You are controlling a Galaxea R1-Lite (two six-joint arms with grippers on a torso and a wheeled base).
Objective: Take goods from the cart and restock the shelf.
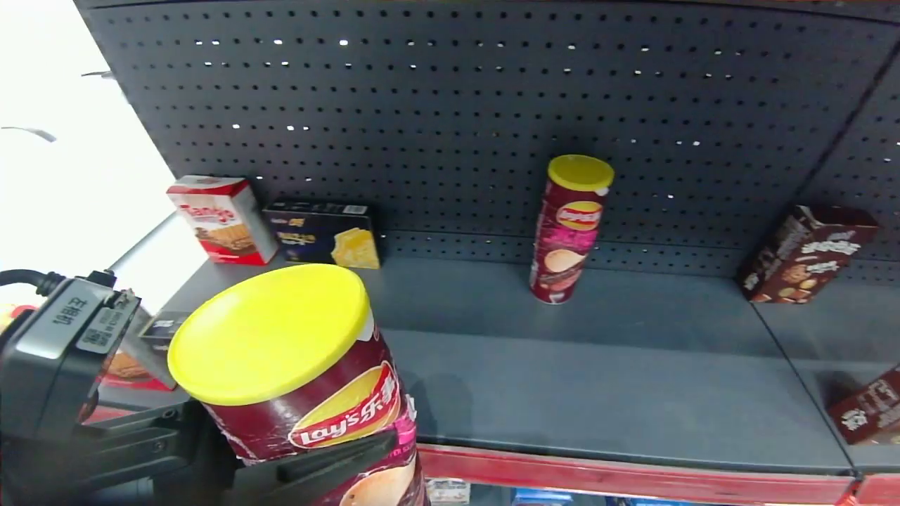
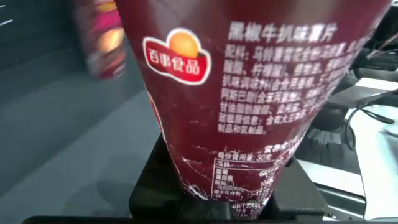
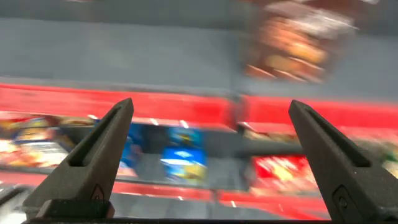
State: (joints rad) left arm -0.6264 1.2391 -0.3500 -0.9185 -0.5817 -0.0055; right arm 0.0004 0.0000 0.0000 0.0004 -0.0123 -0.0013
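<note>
**One can in my left hand, one on the shelf**

Head view: I count two cans and six boxes. My left hand [image 1: 309,457] sits low at the near left corner, in front of the shelf's [image 1: 598,379] red front edge. It is clamped around the middle of a can [image 1: 295,365], with one dark finger [image 1: 330,453] lying across the label. This can has a yellow lid, leans a little to the left, and is off the shelf board. The second can [image 1: 569,228] stands far back on the shelf near the pegboard [image 1: 457,105], leaning slightly and well apart from the one I hold. A red-and-white box [image 1: 221,218] and a dark box [image 1: 327,234] stand side by side at the back left. A brown box [image 1: 805,253] leans at the back right, and another brown box [image 1: 868,411] sits at the right edge, nearer the front.

Left wrist view: the can [image 2: 249,93] rises out of my left hand [image 2: 230,199], with its printed back towards the camera. The second can [image 2: 102,37] is a blur farther off on the grey shelf [image 2: 62,143].

Right wrist view: my right hand [image 3: 211,106] is spread wide and grips nothing, its two dark fingers [image 3: 99,149] well apart. It faces the red shelf edge [image 3: 155,99], with one blurred brown box [image 3: 292,43] on the board above. Below the edge are blue and red packs, too blurred to count.
</note>
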